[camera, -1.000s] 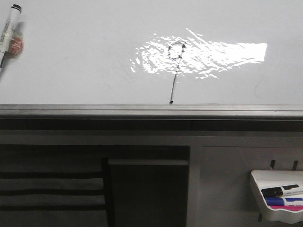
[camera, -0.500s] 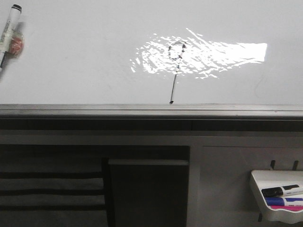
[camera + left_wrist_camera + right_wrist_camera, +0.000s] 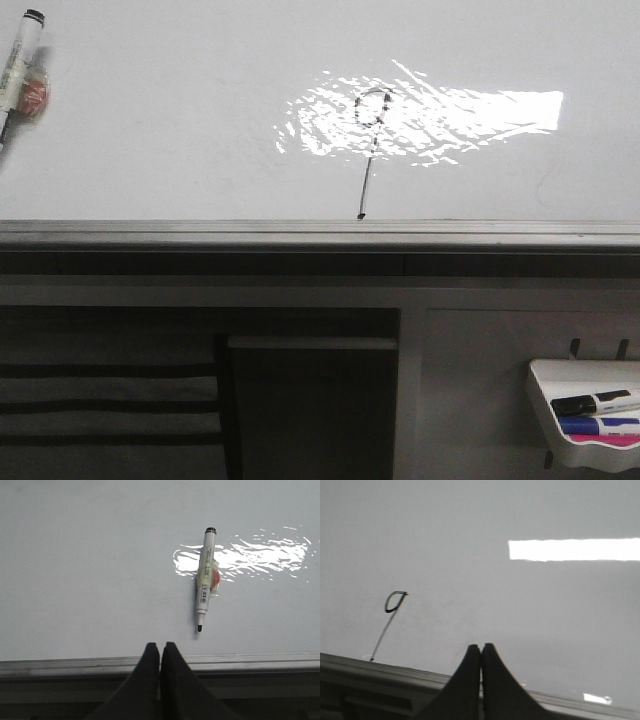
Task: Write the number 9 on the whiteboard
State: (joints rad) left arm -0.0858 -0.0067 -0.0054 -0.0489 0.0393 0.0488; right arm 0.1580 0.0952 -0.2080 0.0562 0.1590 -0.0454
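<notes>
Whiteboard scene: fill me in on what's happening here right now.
Nothing is being handled at this moment. The number 9 is already drawn on the whiteboard, a small loop with a long slanted tail running down to the grey rim. The marker lies loose on the board, its tip uncapped, off to the left of the digit. The left claw and right claw are both shut and empty, near the board's front edge.

My left gripper [image 3: 160, 652] is black. It has two smooth fingers that are wide at the base and get thin and round at the tips. My right gripper [image 3: 481, 652] looks the same, black and plain, with two curved fingers and no marks.
</notes>
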